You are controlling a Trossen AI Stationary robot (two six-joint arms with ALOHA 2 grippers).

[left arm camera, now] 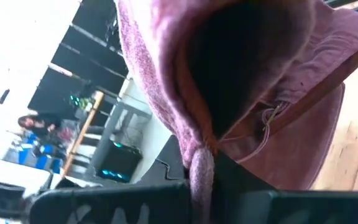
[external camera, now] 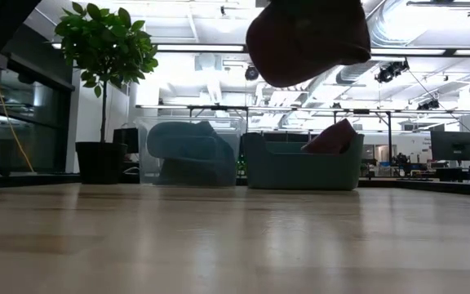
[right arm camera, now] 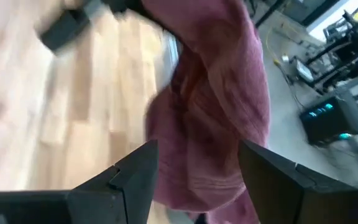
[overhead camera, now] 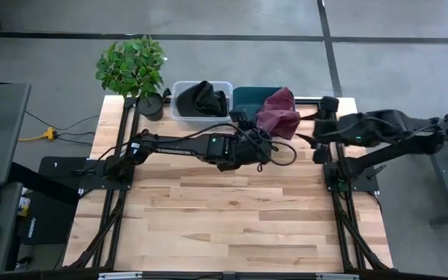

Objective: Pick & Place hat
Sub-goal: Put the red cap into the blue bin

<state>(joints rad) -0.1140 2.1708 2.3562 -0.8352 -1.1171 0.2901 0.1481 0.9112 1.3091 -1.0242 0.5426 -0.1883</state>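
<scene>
- The left gripper (overhead camera: 269, 134) is sitting closed on the maroon hat (overhead camera: 279, 113), holding it up above the table (overhead camera: 232, 225) near the far edge; its fingers are visible in the left wrist view, with the cloth between them.
- In the low view only the hat's underside (external camera: 308, 37) is showing, cut off at the picture's top edge, hanging well clear of the wood.
- The right gripper (overhead camera: 317, 134) is standing just beside the hat with its fingers (right arm camera: 135, 171) spread apart and nothing between them; the hat (right arm camera: 216, 118) is filling the view past them.
- Beyond the hat, a teal bin (overhead camera: 249, 99) is partly covered by it from above; maroon cloth (external camera: 333, 137) is poking over the bin's rim.
- Beside it, a clear bin (overhead camera: 183, 101) is holding a dark hat (overhead camera: 202, 99).
- A potted plant (overhead camera: 134, 70) is standing at the far left corner.
</scene>
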